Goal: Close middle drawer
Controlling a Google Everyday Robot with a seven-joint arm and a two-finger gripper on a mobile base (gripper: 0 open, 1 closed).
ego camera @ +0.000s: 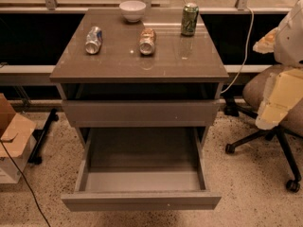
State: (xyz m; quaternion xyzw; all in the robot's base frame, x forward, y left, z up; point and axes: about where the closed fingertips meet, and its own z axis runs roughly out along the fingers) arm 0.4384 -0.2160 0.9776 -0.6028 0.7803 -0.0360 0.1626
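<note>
The grey-brown cabinet [139,63] stands in the middle of the camera view. Its middle drawer [141,201] is pulled far out toward me and its inside is empty. Above it, the uppermost drawer front [140,112] stands slightly out, with a dark gap under the cabinet top. The lowest drawer is hidden beneath the open one. My gripper [272,110] is the cream-coloured end of the arm at the right edge. It hangs to the right of the cabinet above the uppermost drawer's height, apart from every drawer.
On the cabinet top are a white bowl [132,9], an upright green can [190,19] and two cans lying down [93,39] [147,41]. An office chair [251,91] with castors stands right, behind my arm. A cardboard box [12,136] and a cable lie left.
</note>
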